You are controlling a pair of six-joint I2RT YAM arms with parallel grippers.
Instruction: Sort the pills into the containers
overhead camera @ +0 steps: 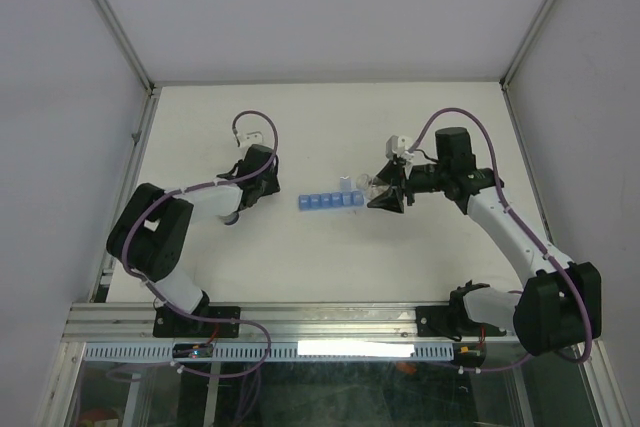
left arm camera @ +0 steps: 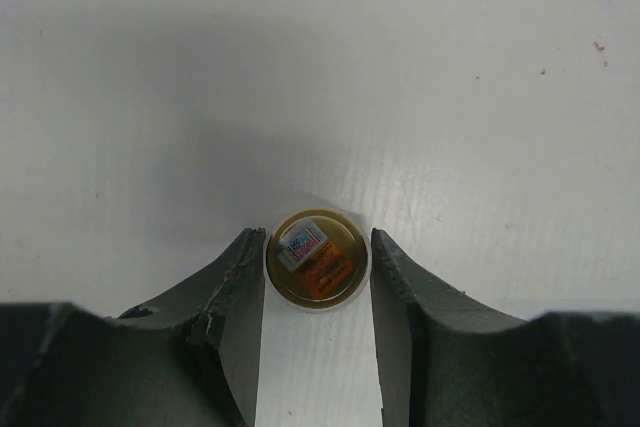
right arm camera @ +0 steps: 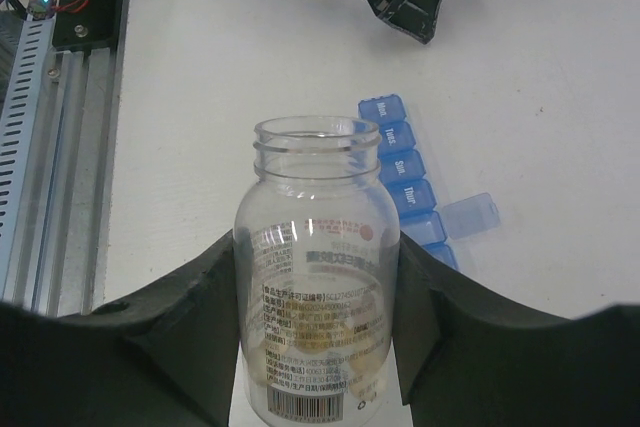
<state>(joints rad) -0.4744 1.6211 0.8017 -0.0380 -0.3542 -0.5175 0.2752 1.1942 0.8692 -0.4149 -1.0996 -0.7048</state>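
Left gripper point(left arm camera: 318, 239) up close is pinching a little round cap point(left arm camera: 316, 265) between its fingertips, gold face toward the camera; right gripper point(right arm camera: 318, 245) is clamped around a clear bottle point(right arm camera: 318, 197), mouth open, pointing away from the wrist; the pills point(right arm camera: 300, 357) sit at its bottom, deep between the fingers; the blue containers point(right arm camera: 405, 162) lie just ahead-right of the fingertips.

My left hand point(left arm camera: 318, 237) was low over the white bench point(left arm camera: 300, 67). Between its two dark fingers point(left arm camera: 235, 292) lay a small round cap point(left arm camera: 316, 259), gold-coloured with an orange sticker. The fingers stood just beside its rim; whether they pressed it, I could not tell.
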